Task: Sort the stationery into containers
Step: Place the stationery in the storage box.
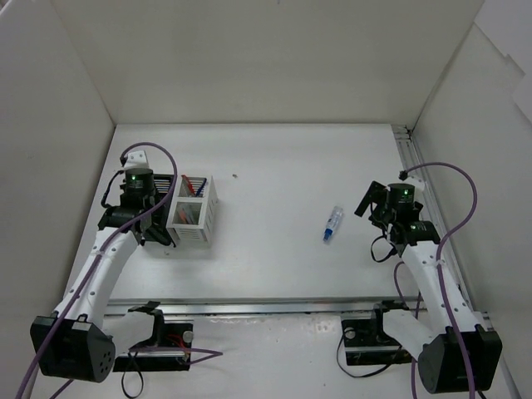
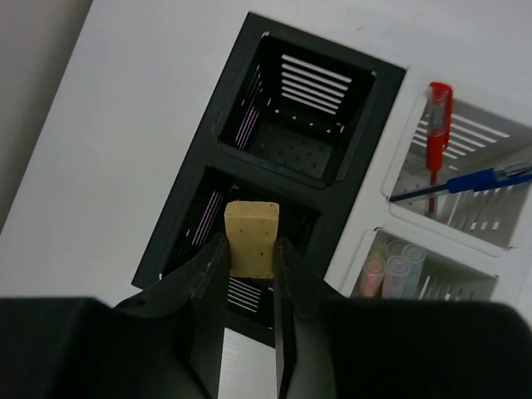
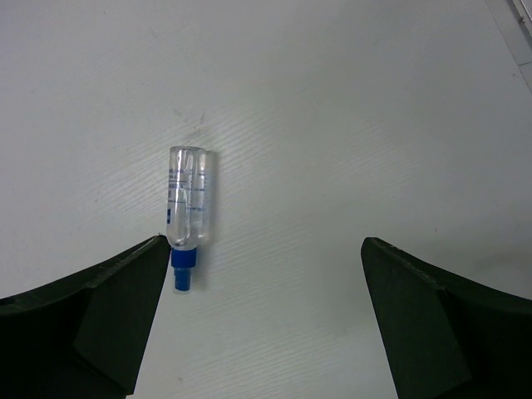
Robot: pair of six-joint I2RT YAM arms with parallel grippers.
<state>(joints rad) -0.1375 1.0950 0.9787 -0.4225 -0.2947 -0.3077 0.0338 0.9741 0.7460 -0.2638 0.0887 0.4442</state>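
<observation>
My left gripper is shut on a small beige eraser block, held above the near compartment of the black container. Its far compartment is empty. Right beside it stands the white slatted container, with a red pen and a blue pen in one compartment and pastel markers in another. In the top view my left arm covers most of the black container. A clear tube with a blue cap lies flat on the table. My right gripper hangs open above it, the tube by its left finger.
White walls enclose the table on the left, back and right. A metal rail runs along the right edge. The clear tube lies just left of the right gripper, far from both containers.
</observation>
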